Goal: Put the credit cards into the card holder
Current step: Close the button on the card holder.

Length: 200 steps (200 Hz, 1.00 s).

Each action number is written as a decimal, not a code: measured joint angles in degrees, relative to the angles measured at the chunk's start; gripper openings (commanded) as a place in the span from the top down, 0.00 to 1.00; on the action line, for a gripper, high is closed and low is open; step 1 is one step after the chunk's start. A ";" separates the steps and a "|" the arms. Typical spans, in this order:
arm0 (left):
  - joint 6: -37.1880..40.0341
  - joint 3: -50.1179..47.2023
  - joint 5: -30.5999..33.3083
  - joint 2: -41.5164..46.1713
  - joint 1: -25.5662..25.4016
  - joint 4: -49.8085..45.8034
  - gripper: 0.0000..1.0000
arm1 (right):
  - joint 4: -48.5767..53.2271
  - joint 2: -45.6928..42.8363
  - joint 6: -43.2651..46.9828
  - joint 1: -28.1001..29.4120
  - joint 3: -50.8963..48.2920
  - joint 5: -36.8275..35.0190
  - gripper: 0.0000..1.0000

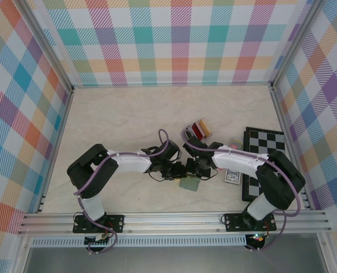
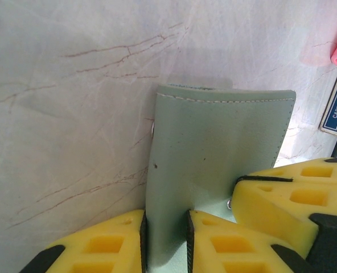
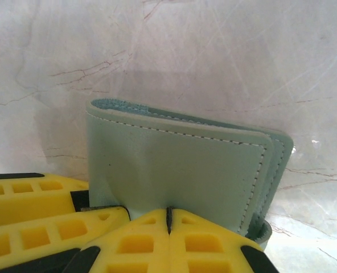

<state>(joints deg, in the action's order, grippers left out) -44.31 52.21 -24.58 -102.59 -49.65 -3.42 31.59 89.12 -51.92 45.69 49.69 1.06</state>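
Marbled worktop (image 1: pixel 117 125), lower centre: the left hand (image 2: pixel 165 227) grasps one flap of the card holder (image 2: pixel 214 148), and the right hand (image 3: pixel 168 222) is clenched at its edge. This looks like the opening step. Next, spread it, then fetch the credit cards (image 1: pixel 201 127) just above.

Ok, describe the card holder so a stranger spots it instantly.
On the marbled table, look near the front, in the middle. Clamped in the left gripper is the card holder: a sage-green folded wallet with pale stitching, unlike the blue card box and chessboard to its right.
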 measured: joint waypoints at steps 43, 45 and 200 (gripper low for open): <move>0.00 -0.07 0.00 0.00 0.00 0.00 0.77 | -3.15 -1.44 -1.51 0.59 -2.36 -0.68 1.00; 0.00 -0.07 0.00 0.00 0.00 0.02 0.77 | -3.15 -1.49 -1.51 0.63 -2.36 -0.76 1.00; 0.00 -0.11 -0.02 0.00 0.00 0.20 0.77 | -2.69 -2.93 -1.68 1.68 -1.92 -3.87 1.00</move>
<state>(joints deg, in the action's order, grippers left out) -44.31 52.10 -24.60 -102.59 -49.65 -3.22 28.91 86.19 -53.60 47.37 47.77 -2.81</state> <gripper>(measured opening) 0.233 0.050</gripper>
